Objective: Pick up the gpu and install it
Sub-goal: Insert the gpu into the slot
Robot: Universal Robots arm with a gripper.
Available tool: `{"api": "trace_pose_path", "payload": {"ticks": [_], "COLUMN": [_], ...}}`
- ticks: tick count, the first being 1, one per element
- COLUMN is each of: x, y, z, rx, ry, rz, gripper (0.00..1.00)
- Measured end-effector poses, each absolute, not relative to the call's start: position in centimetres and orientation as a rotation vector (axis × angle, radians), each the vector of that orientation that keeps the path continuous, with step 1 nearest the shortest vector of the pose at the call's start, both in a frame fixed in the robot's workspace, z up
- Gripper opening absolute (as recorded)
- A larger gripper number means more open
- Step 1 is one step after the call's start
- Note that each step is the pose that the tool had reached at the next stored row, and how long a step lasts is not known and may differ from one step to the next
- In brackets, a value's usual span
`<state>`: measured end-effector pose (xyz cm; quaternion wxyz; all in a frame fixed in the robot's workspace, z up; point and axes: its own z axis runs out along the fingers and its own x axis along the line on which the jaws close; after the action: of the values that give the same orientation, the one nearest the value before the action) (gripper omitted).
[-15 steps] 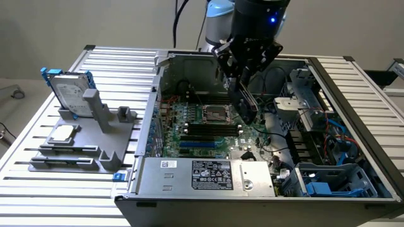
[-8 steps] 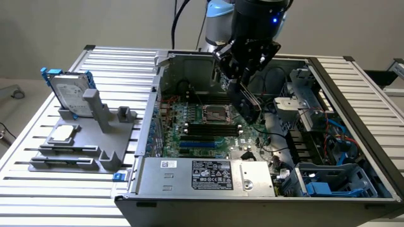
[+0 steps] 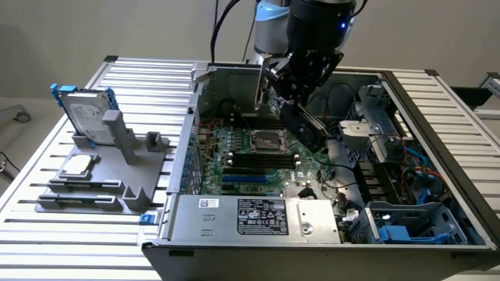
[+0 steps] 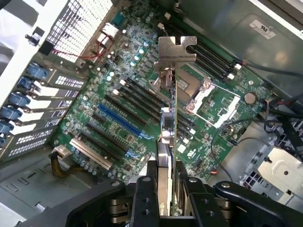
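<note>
The gpu [image 4: 174,111] hangs edge-on above the green motherboard [image 4: 94,106] inside the open computer case. Its silver end bracket [image 4: 176,48] points away from the wrist camera. My gripper [image 4: 166,187] is shut on the card's near edge, with a black finger [image 4: 144,194] on each side. In the exterior view the gripper [image 3: 295,79] is over the back middle of the case. The gpu [image 3: 303,124] slants down from it towards the board without touching it. Black slots and a long blue slot [image 4: 120,120] lie below the card.
A silver hard drive in a blue frame [image 3: 84,111] stands on a grey fixture [image 3: 117,170] at the exterior view's left, with a small silver processor chip [image 3: 78,165] beside it. The power supply [image 3: 258,219], the case walls, drive cages [image 3: 406,225] and cables [image 3: 343,175] surround the board.
</note>
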<state>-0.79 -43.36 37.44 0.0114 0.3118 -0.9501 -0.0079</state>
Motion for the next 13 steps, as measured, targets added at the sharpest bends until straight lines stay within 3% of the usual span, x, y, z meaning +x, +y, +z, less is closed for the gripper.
{"api": "trace_pose_path", "payload": {"ticks": [13], "x": [-0.79], "y": [-43.36], "z": [37.12], "rx": [1.316], "ry": [-2.826], "rz": [-0.021], "gripper": [0.26]}}
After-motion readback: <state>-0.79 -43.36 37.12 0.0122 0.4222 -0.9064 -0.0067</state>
